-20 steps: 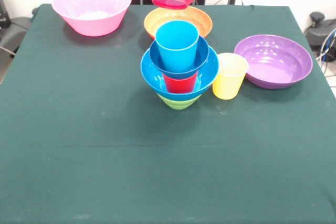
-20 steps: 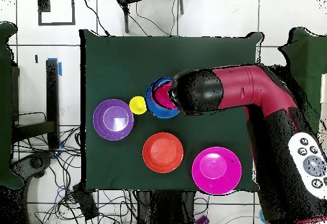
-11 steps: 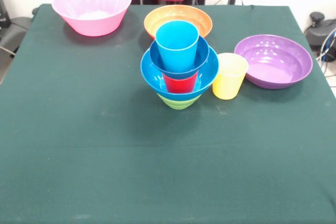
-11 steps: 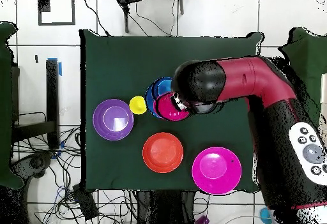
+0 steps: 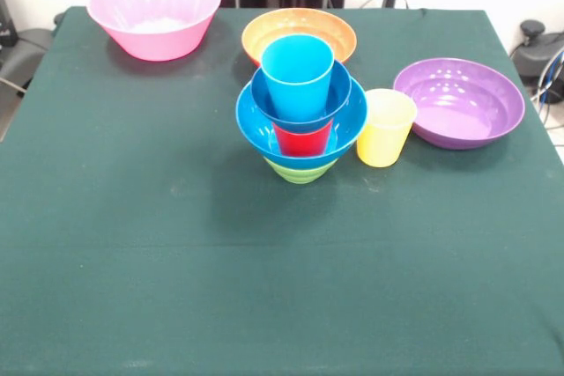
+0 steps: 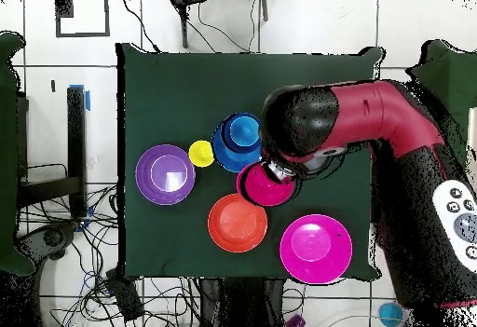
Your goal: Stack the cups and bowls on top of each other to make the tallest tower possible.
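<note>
The arm (image 6: 373,128) is seen bent across the table from overhead, its wrist above the small red bowl (image 6: 265,184), beside the tower (image 5: 300,110). That bowl is gripped.

Bright, even light; soft shadows; sharp focus.
</note>
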Robot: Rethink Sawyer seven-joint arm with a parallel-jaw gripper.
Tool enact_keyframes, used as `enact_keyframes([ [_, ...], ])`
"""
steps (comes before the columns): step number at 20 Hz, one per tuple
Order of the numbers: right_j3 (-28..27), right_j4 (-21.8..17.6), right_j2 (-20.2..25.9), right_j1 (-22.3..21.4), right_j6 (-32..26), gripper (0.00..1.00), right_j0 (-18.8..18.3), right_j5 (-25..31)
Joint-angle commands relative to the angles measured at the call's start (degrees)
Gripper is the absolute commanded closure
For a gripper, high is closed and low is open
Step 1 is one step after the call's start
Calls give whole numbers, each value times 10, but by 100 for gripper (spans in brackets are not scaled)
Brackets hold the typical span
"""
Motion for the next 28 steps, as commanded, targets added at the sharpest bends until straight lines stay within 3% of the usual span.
enact_keyframes([
  [1,81,-31,19,-18,-174,100,-20,22],
  [6,147,-58,4,24,-111,100,-19,-68],
  [9,168,-64,0,45,-92,100,-17,-92],
  [13,193,-68,-8,70,-88,100,-17,-97],
  [19,223,-61,4,104,-130,100,-28,-68],
  [28,248,-112,-4,141,-134,100,-40,-81],
])
